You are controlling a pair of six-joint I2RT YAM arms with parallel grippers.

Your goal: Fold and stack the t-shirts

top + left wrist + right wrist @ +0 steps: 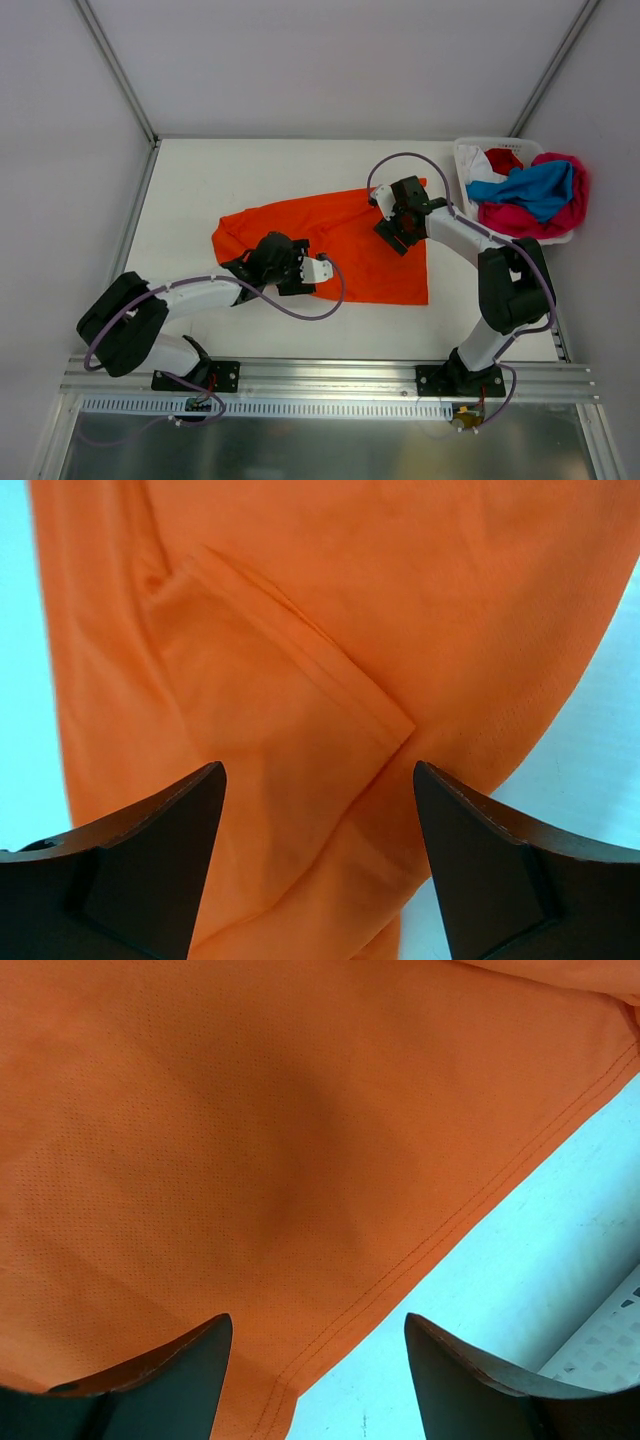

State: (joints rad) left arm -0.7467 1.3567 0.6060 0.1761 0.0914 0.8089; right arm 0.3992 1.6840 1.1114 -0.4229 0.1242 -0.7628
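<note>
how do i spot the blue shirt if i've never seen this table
Go to the far right corner of the white table, where a white plastic basket sits. The soft blue cloth t-shirt lies across the top of its heap of clothes, the only blue among magenta-pink, red and white.

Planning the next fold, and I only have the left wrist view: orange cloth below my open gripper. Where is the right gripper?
Observer: The right gripper is open over the far right part of the orange t-shirt, by its hem.
Operator: Where are the remaining shirts?
Observer: The other t-shirts, red, blue, white and pink, are heaped in the white basket at the far right corner of the table.
</note>
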